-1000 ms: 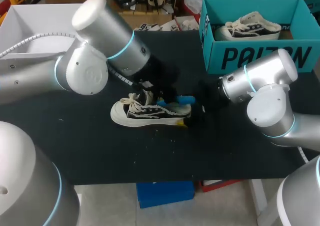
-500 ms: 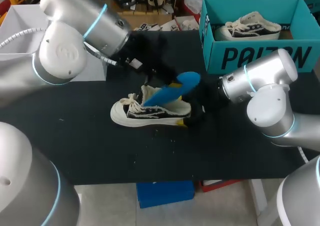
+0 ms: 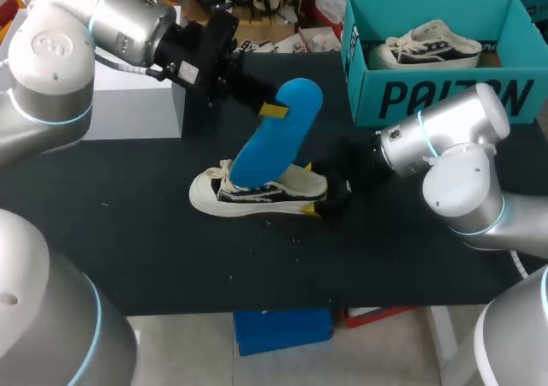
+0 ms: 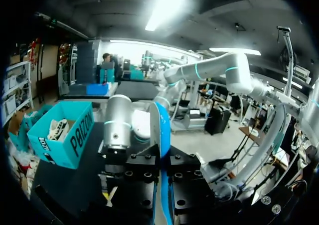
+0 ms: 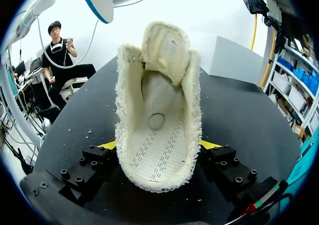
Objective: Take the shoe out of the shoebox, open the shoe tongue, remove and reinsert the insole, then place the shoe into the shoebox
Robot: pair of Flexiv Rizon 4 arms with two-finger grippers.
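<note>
Head view: our left gripper [image 3: 272, 109] clamps the blue insole [image 3: 274, 142], tilted above the black-and-white shoe [image 3: 257, 193] on the table [image 3: 171, 249]; our right gripper [image 3: 330, 199] pinches its heel. Left wrist: insole edge-on between the fingers. Right wrist: cream lining bare, tongue [image 5: 167, 48] up

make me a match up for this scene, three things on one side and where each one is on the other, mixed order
1. blue insole
2. unboxed shoe
3. second shoe

a. inside the teal shoebox
b. clamped in the left gripper
c. heel held by the right gripper

Pairs: 1-b, 2-c, 3-a
</note>
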